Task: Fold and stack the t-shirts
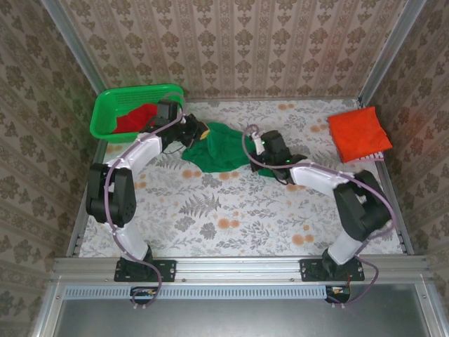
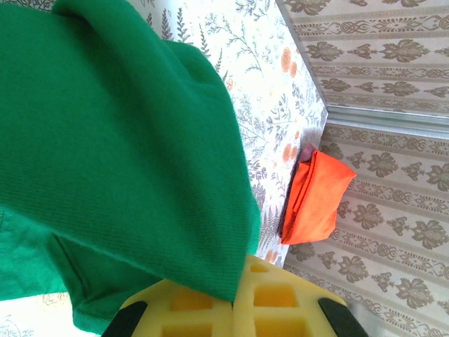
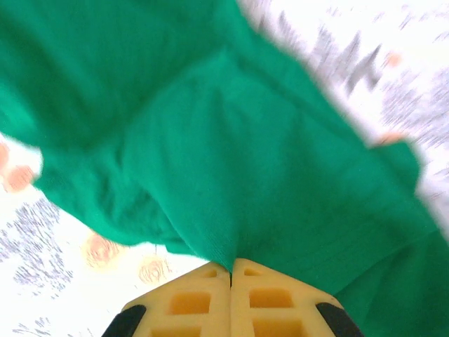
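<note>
Three shirts from above: red shirt (image 1: 137, 118) in basket (image 1: 105, 116) beside left pincer (image 1: 200, 131), dark green shirt (image 1: 221, 153) between it and right pincer (image 1: 258, 144), orange-red shirt (image 1: 359, 133) well beyond. Both clamped tight on green cloth. Orange-red fold layers plain from left wrist.

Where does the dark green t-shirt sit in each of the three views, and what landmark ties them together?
Top external: dark green t-shirt bunched at mid-table toward the back, between left claw and right claw.
Left wrist: across the left side, pinched in the left claw at bottom centre.
Right wrist: across most of the picture, pinched in the right claw at bottom centre.
Shared landmark: the floral tablecloth beneath it in all three.
</note>
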You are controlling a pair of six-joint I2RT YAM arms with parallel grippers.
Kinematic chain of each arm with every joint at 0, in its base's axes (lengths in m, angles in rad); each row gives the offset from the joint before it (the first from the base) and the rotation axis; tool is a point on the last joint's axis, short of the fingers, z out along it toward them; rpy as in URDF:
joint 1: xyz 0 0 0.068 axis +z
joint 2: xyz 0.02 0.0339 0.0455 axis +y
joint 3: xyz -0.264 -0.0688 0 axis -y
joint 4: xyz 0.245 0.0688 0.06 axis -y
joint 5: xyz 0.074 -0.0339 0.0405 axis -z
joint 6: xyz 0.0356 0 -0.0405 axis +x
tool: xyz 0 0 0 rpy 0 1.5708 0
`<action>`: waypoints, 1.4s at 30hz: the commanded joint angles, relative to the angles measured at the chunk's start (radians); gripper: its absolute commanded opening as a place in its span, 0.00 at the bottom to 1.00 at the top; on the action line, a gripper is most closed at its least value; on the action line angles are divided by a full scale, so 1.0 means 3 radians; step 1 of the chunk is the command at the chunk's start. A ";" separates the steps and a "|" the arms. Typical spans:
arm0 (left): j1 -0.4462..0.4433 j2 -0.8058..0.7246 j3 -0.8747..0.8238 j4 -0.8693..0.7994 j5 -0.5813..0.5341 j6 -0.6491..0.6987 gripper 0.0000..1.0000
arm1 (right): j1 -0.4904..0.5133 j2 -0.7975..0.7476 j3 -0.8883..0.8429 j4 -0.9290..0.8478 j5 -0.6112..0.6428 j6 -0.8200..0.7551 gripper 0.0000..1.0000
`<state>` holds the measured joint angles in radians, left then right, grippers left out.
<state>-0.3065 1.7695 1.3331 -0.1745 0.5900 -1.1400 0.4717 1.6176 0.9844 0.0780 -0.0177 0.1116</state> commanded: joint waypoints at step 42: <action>-0.0553 -0.0297 -0.0073 -0.0552 -0.0043 0.0022 0.03 | -0.1585 -0.1281 -0.0166 -0.0488 -0.0673 0.0499 0.00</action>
<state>-0.4492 1.6962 1.3640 -0.4244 0.5529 -1.0737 0.0002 1.2678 0.9707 -0.0177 -0.2569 0.2146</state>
